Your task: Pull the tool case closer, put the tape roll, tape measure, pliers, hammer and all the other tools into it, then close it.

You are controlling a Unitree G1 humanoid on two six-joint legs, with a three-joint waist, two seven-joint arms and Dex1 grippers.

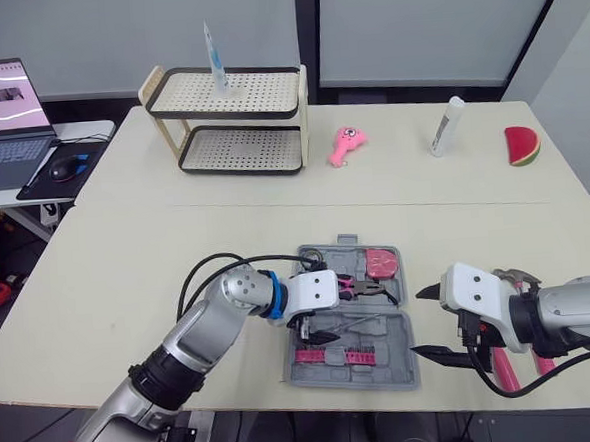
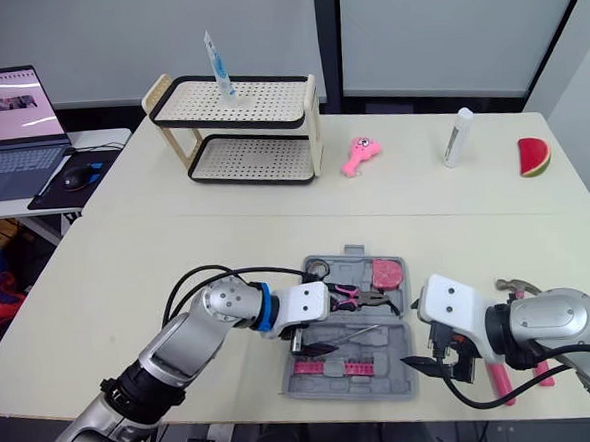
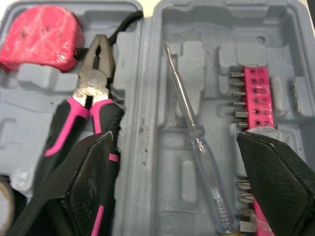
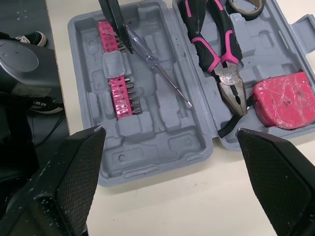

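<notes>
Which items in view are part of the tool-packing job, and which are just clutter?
Job: tool case, pliers, tape measure, tape roll, screwdriver, bit holder, hammer.

Clutter: shelf rack, tube, pink toy, white bottle, watermelon slice, laptop, mouse.

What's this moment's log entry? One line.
tool case open | inside: pliers, tape measure, screwdriver | hammer on table | left gripper open over screwdriver | right gripper open beside case
</notes>
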